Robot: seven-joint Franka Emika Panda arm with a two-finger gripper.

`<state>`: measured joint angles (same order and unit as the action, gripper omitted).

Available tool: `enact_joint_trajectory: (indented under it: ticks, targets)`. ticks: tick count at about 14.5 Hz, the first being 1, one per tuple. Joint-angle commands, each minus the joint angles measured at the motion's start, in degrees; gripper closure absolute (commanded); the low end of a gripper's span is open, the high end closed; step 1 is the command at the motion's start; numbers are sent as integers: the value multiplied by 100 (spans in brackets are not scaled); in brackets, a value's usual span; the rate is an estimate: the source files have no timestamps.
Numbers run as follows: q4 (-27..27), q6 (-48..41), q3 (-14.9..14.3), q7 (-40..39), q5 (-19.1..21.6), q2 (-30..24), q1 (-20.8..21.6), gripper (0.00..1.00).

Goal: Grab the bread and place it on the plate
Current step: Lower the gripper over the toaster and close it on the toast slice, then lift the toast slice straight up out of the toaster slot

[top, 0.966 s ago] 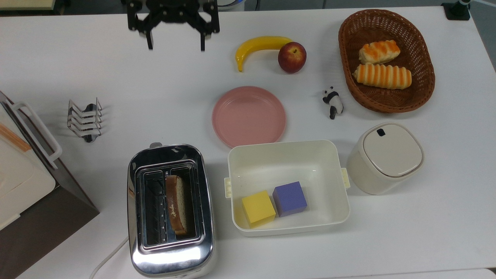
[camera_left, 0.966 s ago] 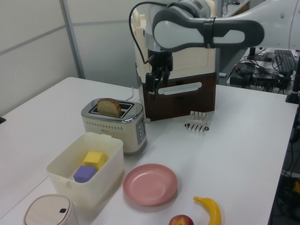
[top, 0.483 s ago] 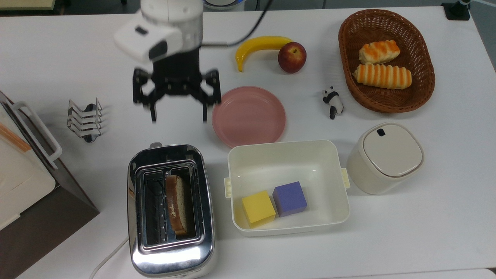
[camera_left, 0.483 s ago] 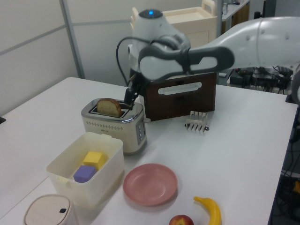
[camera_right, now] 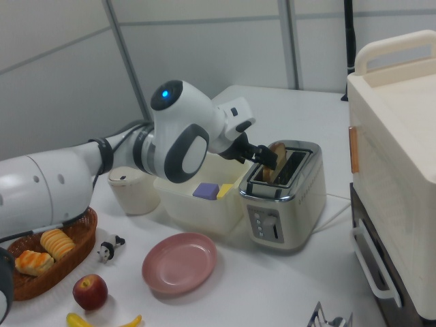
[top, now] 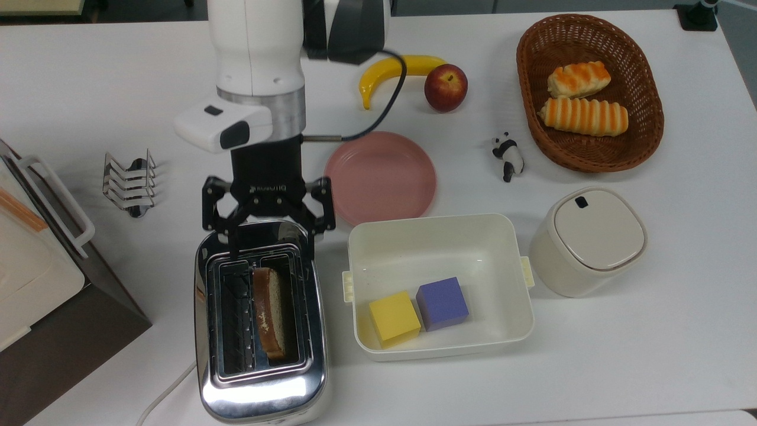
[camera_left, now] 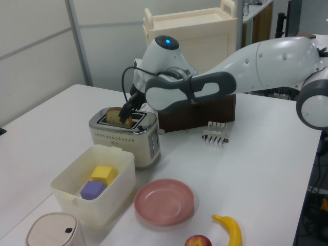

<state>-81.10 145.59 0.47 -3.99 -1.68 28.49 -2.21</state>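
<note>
Right now the tool (top: 269,236) hangs over the end of the toaster (top: 260,322) nearest the plate (top: 379,177), its two fingers spread apart and holding nothing. The bread (top: 269,312) stands on edge in the toaster's slot on the top view's right, its crust poking up above the chrome. In the top view the slice lies just below the tool, its long axis running along the slot, up and down the picture. The fingers sit side by side across that line, so they look set to straddle the thin slice once the tool slides further along the slot. The plate waits bare on the counter (top: 621,355), close by the toaster.
</note>
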Motion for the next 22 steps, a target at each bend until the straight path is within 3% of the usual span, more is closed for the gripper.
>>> enact_joint_trajectory:
  ticks: [1,2,4,6,11,18,22]
  targets:
    - [103,652,-29,47,98,297,28,31]
    - [103,881,-38,56,98,368,28,53]
    - [112,927,-38,13,63,377,28,87]
    - [269,910,-55,29,45,360,28,97]
    - [314,296,-55,30,63,-316,28,99]
    - [305,-2233,15,3,194,-1301,36,98]
    - [305,-3789,41,-286,668,-1398,115,97]
